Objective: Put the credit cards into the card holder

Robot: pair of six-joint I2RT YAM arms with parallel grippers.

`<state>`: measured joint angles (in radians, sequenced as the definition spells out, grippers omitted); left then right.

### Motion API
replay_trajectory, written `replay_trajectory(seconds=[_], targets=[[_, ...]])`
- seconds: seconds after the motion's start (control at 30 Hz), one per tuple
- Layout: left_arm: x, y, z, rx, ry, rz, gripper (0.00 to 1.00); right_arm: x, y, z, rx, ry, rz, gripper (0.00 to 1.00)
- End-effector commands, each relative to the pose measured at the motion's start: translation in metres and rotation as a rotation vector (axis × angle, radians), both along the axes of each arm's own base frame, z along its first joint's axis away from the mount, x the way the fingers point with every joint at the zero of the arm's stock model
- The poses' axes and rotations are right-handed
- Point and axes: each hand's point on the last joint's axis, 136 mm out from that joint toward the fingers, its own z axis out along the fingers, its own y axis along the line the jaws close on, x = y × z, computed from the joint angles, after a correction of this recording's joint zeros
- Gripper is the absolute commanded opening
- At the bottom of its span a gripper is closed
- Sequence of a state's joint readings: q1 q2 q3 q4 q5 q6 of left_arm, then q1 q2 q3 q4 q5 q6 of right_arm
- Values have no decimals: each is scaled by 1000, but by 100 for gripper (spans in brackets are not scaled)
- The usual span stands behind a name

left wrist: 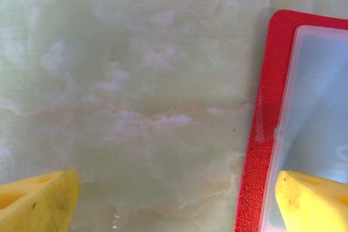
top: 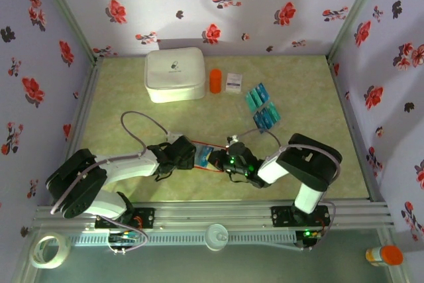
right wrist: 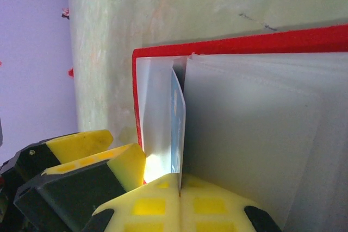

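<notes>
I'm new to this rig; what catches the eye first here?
The bright-red wallet lies open front and centre. The right gripper, jaws shut, pinches a blue card edge-on among its clear pockets. More teal cards lie at the back right.

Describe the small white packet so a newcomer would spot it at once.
Find the large white zip case at the back of the table. Right of it stands an orange cylinder, and just beyond that lies the small white packet. It is flat and pale with dark print, unlike the teal-blue cards further right.
</notes>
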<state>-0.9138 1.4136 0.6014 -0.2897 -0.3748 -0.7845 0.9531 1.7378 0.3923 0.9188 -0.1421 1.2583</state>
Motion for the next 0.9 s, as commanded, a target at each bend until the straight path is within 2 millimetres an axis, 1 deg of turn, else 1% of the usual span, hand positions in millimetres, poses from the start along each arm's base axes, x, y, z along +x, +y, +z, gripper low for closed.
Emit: replay_trajectory(seconds=[0.0,0.13,0.27,0.37,0.43,0.53,0.6,0.73,0.8,0.87], targets=[[-9,14,-7,51,18,12,93,-29,-28,-60,-195,178,41,11],[-8,14,-7,49,16,13,93,-24,-31,-50,-206,169,61,31],[-8,14,-7,47,15,13,93,-19,-41,-33,-279,138,97,45],[-8,14,-7,46,14,12,93,-14,-50,-16,-356,100,131,51],[-9,15,-8,47,14,14,93,-10,-55,-2,-391,68,150,52],[-9,15,-9,47,15,15,93,-5,-56,13,-420,34,171,51],[-10,15,-9,45,15,16,93,-2,-54,19,-431,20,189,45],[-10,16,-9,42,14,18,93,4,-45,22,-430,9,203,26],[-10,16,-9,40,11,19,93,7,-39,21,-429,9,208,22],[-10,16,-10,42,14,19,93,11,-33,20,-427,6,213,20]])
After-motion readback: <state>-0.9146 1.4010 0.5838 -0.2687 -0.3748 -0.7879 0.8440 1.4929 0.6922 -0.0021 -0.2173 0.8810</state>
